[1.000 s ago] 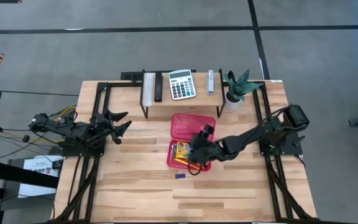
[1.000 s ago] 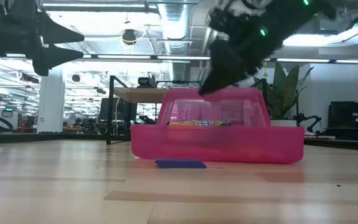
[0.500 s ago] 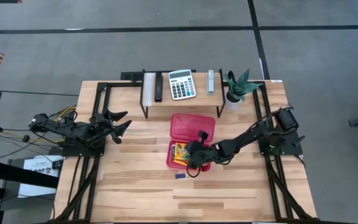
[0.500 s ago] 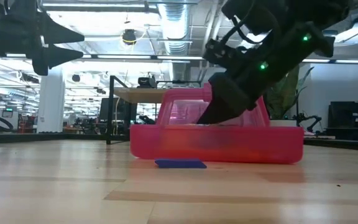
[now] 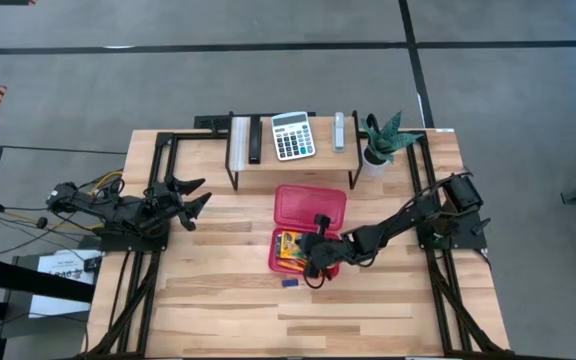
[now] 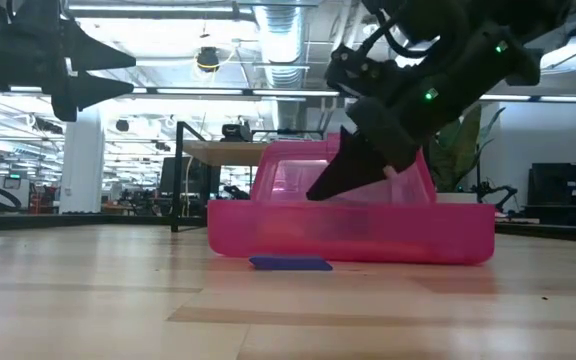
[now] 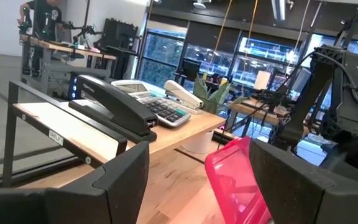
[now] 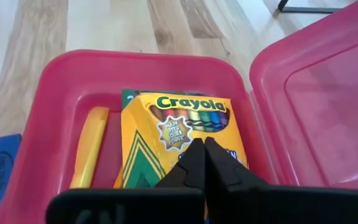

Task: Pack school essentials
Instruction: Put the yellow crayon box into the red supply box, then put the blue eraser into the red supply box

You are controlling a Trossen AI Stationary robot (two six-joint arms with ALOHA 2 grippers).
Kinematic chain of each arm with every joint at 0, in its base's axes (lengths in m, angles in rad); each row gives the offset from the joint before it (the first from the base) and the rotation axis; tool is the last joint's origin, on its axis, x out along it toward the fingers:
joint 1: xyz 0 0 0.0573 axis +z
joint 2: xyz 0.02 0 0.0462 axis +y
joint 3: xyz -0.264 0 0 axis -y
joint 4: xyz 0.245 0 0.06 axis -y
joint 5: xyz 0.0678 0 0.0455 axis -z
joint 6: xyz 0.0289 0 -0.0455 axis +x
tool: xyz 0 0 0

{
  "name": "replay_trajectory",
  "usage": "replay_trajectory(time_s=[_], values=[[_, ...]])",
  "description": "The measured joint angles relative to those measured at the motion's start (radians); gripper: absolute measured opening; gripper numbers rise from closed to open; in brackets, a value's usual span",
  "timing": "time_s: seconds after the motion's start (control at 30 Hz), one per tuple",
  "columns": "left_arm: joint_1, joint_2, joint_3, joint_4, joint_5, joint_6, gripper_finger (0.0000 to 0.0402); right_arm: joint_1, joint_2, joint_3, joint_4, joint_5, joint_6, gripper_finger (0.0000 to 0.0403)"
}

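An open red translucent case [image 5: 328, 268] lies mid-table with its lid [image 5: 310, 205] folded back toward the far edge. In it lie a yellow-green crayon box [image 8: 166, 137] and a long yellow item [image 8: 89, 149]. A small blue eraser [image 5: 289, 282] lies flat on the table just in front of the case. My right gripper [image 8: 204, 148] is shut, slanting down into the case over the crayon box; in the low view its tips [image 6: 315, 192] sit at rim height. My left gripper [image 5: 200, 196] hovers open at the table's left. My right gripper's shut fingertips [image 8: 197, 155] point slanting down from the table's right at the crayon box's printed face [image 8: 179, 134]. Whether they touch it I cannot tell.
A raised shelf at the far edge carries a grey calculator [image 5: 292, 135], a black stapler [image 5: 254, 140] and a silver item [image 5: 339, 130]. A potted plant [image 5: 380, 140] stands to its right. Bare wood lies left of and in front of the case.
My right gripper has come down from above the case's rim into the case, over the crayon box, and drawn a little toward the near edge.
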Motion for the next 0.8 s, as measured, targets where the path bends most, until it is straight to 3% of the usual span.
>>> replay_trajectory(time_s=[0.43, 0.8], values=[[0.0, 0.0, 0.0, 0.0, -0.008, 0.0, 0.0263, 0.001, 0.054, -0.001, 0.033, -0.08, 0.023, 0.0009], [0.0, 0.0, 0.0, 0.004, -0.008, 0.0, 0.0263, 0.016, -0.142, -0.004, 0.044, -0.055, -0.043, 0.0028]])
